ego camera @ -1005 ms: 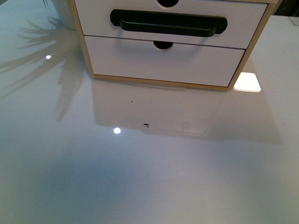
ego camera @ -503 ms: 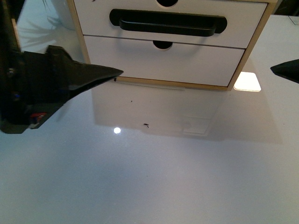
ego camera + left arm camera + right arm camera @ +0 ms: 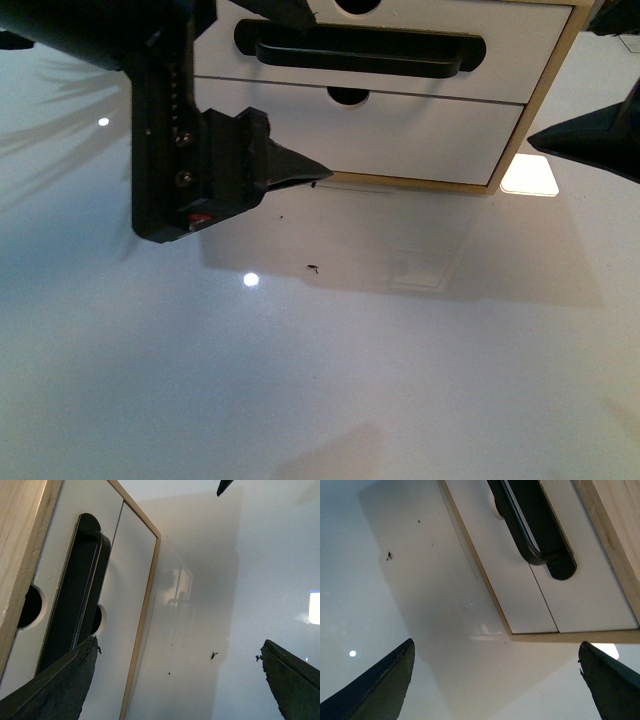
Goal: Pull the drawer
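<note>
The drawer (image 3: 420, 85) with its black bar handle (image 3: 360, 48) sits flush in a wooden cabinet (image 3: 545, 95) at the counter's (image 3: 400, 380) far side. The left hand (image 3: 178, 645) and right hand (image 3: 496, 645) hover near it, both spread wide and empty.

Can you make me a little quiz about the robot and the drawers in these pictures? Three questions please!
1. True or false: the left claw is shut on the black handle.
2. Which drawer front carries that handle? A) the upper one in view B) the lower one C) both
3. Fill the gap: the right claw is ____.

Key
1. False: it is open and holds nothing.
2. A: the drawer with the handle sits above the plain drawer, which has only a notch.
3. Open.
</note>
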Robot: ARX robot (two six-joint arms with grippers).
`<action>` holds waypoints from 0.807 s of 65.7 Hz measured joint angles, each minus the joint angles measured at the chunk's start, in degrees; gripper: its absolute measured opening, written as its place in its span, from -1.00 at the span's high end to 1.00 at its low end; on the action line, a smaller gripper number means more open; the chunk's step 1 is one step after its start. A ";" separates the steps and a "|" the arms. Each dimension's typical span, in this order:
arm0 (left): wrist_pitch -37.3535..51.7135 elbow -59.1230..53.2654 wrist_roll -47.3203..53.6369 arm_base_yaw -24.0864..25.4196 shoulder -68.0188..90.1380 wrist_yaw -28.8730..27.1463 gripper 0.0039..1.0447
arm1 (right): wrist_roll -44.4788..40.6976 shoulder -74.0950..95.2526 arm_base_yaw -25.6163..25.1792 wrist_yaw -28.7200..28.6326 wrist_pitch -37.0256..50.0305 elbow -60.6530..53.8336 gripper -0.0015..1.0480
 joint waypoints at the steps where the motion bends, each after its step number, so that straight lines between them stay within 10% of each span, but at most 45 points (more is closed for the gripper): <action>1: -0.20 0.70 0.09 -0.04 0.57 -0.02 -0.87 | -0.20 0.46 0.15 -0.22 -0.09 0.39 -0.83; 53: 1.42 8.81 -3.82 2.60 11.30 4.02 -0.87 | 0.42 14.34 1.99 -7.34 4.04 9.16 -0.83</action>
